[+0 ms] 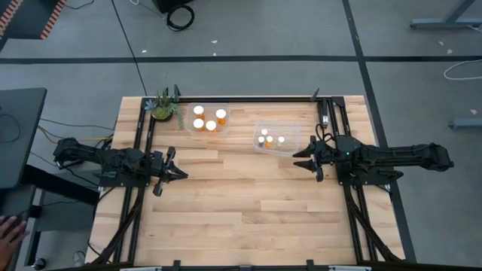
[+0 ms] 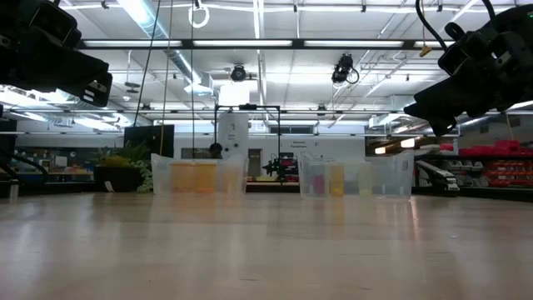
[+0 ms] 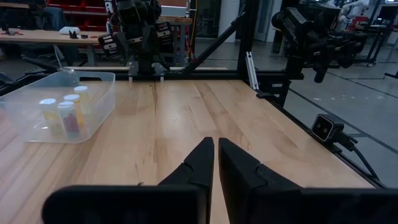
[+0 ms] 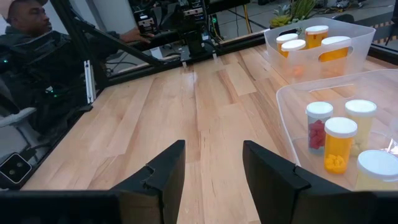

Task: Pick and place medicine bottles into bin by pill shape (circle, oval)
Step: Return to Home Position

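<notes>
The medicine bottles stand capped in two clear bins: four small ones in the right bin, just ahead of and beside the right gripper's spread, empty fingers. Four orange ones are in the left bin, off to one side of the left gripper's fingers, which are pressed nearly together on nothing. Both arms reach level from the table's sides, fingertips facing each other and raised off the wood, with open plank table between them, a potted plant at its back edge and a person past its side.
</notes>
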You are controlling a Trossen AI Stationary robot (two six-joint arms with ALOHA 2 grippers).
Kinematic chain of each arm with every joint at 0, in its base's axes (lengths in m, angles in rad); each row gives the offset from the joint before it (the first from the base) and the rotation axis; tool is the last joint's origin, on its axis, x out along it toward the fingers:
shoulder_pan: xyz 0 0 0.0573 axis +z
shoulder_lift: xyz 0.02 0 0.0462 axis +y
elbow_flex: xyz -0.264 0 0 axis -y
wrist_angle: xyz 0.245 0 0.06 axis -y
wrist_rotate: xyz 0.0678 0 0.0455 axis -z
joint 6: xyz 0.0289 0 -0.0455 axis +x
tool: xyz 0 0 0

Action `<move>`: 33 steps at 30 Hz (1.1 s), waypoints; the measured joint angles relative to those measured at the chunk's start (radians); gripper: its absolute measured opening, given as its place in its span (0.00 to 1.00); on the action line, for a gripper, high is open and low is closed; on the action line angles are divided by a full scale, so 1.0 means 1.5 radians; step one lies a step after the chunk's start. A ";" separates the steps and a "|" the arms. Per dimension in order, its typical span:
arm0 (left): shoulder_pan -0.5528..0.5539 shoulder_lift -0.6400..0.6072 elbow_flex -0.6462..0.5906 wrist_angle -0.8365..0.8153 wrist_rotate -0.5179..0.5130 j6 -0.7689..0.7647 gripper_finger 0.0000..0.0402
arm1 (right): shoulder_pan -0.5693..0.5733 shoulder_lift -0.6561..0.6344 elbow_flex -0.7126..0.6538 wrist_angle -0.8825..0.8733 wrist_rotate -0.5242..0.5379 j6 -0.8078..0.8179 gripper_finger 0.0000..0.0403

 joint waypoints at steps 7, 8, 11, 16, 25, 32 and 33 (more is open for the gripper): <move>0.000 0.000 0.000 0.000 0.000 0.000 0.07 | 0.000 0.000 0.000 0.000 0.000 0.000 0.42; 0.000 0.000 0.000 0.000 0.000 0.000 0.08 | 0.000 0.000 0.000 0.000 0.000 0.000 0.42; 0.000 0.000 0.000 0.000 0.000 0.000 0.09 | 0.000 0.000 0.000 0.000 0.000 0.000 0.42; 0.000 0.000 0.000 0.000 0.000 0.000 0.10 | 0.000 0.000 0.000 0.000 0.000 0.000 0.42; 0.000 0.000 0.000 0.000 0.000 0.000 0.08 | 0.000 0.000 0.000 0.000 0.000 0.000 0.42; 0.000 0.000 0.000 0.000 0.000 0.000 0.07 | 0.000 0.000 0.000 0.000 0.000 0.000 0.42; 0.000 0.000 0.000 0.000 0.000 0.000 0.07 | 0.000 0.000 0.000 0.000 0.000 0.000 0.42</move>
